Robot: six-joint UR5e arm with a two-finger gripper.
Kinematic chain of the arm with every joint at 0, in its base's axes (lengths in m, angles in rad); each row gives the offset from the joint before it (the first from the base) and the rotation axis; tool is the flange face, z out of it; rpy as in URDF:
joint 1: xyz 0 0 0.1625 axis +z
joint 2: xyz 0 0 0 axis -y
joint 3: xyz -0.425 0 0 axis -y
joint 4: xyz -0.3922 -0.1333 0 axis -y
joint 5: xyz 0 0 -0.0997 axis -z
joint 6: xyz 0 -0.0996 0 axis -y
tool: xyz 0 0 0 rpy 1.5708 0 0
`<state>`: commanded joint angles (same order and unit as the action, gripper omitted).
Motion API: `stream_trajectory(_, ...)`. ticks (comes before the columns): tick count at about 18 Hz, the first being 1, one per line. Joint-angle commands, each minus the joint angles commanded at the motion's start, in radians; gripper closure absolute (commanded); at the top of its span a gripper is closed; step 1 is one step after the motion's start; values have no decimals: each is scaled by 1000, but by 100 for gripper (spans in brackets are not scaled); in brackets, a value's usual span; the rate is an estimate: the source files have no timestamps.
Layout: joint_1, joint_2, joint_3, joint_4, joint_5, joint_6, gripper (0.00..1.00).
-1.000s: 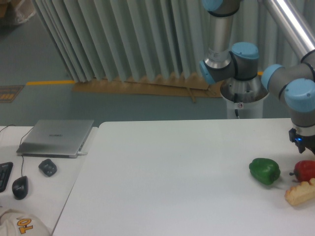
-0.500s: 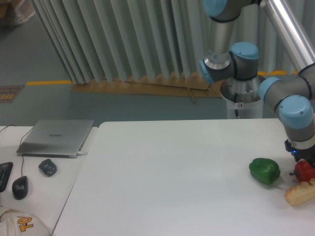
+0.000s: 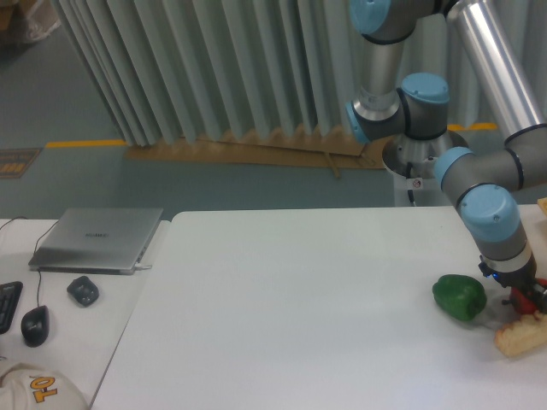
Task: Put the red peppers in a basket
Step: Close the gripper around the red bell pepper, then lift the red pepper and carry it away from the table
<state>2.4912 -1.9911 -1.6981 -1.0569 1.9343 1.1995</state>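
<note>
A white table (image 3: 299, 299) fills the foreground; behind it hang grey-green pleated curtains (image 3: 214, 68) over a dull floor with a yellow line (image 3: 81, 143); a closed laptop (image 3: 98, 239) lies at the table's left, its lid lettering too small to read; a mouse (image 3: 34, 325) sits near it; a cap (image 3: 34, 389) shows "10" in yellow. The gripper (image 3: 521, 295) is down at the red pepper (image 3: 532, 299), which is mostly hidden behind its fingers; whether it grips I cannot tell; the pepper sits between a green pepper (image 3: 459, 296) and bread (image 3: 521, 336).
</note>
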Motion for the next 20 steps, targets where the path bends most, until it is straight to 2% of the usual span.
stream_trajectory(2,5,5,3,-2,0,2,60)
stream_trajectory(5,12,24,9,-5,-2,8,64)
stream_trajectory(12,28,104,5,-20,-41,0,64)
stream_trajectory(16,151,172,3,-32,-150,61,64)
stream_trajectory(20,328,199,5,-32,-228,314,64)
